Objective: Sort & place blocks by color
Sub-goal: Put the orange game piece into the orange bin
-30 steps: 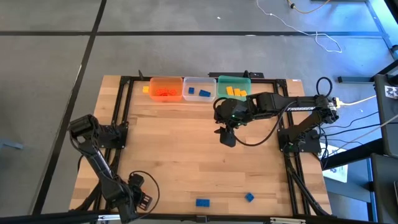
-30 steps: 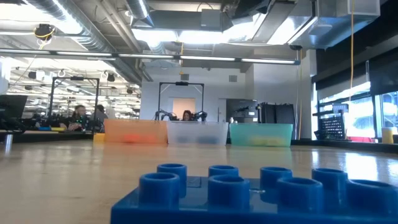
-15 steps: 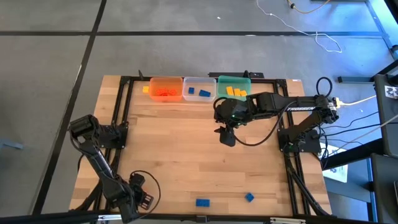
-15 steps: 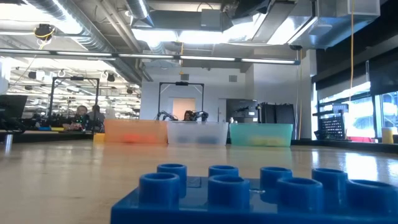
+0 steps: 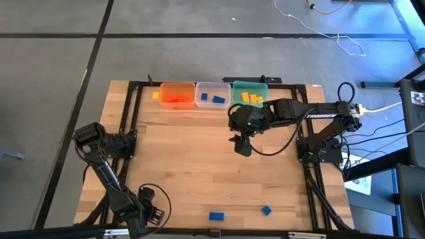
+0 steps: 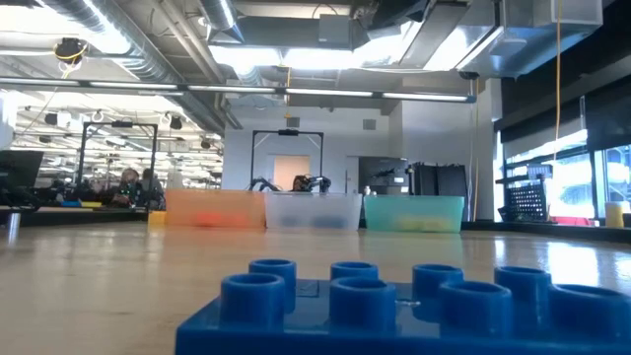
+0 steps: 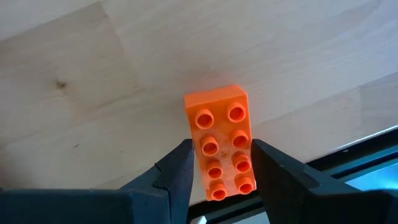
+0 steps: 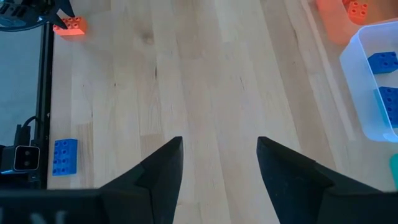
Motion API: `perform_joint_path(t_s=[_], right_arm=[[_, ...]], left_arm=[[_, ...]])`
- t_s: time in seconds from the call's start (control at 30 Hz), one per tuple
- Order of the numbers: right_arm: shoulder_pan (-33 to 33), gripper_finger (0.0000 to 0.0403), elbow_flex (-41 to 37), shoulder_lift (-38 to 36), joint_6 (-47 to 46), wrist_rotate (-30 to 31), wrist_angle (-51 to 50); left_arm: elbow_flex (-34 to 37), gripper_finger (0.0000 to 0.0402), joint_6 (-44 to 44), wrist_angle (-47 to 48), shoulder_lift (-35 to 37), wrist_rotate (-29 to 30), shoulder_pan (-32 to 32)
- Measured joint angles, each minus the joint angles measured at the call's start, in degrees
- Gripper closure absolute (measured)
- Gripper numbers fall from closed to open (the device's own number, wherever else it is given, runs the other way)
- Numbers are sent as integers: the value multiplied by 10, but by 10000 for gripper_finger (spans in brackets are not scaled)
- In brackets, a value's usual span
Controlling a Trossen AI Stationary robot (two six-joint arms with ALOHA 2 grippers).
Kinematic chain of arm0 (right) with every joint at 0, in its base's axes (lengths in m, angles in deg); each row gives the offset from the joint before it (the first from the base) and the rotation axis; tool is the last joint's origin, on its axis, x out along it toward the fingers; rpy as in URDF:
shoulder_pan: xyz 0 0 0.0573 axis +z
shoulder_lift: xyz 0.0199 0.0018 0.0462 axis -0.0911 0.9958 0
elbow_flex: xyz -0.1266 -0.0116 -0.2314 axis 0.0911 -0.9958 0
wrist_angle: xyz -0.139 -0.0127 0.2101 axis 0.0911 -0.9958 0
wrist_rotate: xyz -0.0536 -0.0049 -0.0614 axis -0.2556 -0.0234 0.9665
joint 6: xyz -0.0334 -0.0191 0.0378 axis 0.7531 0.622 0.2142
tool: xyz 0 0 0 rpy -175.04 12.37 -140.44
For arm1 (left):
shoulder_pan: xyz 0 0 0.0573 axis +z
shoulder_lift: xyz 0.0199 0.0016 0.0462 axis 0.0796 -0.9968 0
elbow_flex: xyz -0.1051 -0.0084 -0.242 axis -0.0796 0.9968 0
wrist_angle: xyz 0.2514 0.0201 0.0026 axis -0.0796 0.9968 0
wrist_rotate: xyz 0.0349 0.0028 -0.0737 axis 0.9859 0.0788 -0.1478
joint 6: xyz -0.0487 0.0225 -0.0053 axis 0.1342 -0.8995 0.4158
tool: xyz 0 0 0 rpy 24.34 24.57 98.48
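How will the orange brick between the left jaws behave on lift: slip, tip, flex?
The orange brick looks like rigid moulded plastic, so flex is unlikely. The left gripper sits at one end only, so the free end may pivot. Its smooth glossy sides could slip.

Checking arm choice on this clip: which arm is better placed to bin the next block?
Left: the left gripper already straddles an orange block. The right gripper is open, holding nothing.

Orange tub (image 5: pixel 176 95), clear tub (image 5: pixel 212 94) and green tub (image 5: pixel 250 92) side by side along far edge of wooden desk (image 5: pixel 192 159).
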Motion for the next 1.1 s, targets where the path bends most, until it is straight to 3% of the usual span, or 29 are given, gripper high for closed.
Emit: perform_joint_path(t_s=[0.6, 0.9, 1.1], right_arm=[[-9, 199, 0, 0, 1, 1, 0], [-22, 199, 0, 0, 9, 1, 0], [-24, 199, 0, 0, 17, 1, 0]], left_arm=[[-3, 250, -14, -3, -28, 2, 16], [-2, 249, -22, 126, -28, 1, 46], [0, 249, -73, 198, -31, -5, 87]])
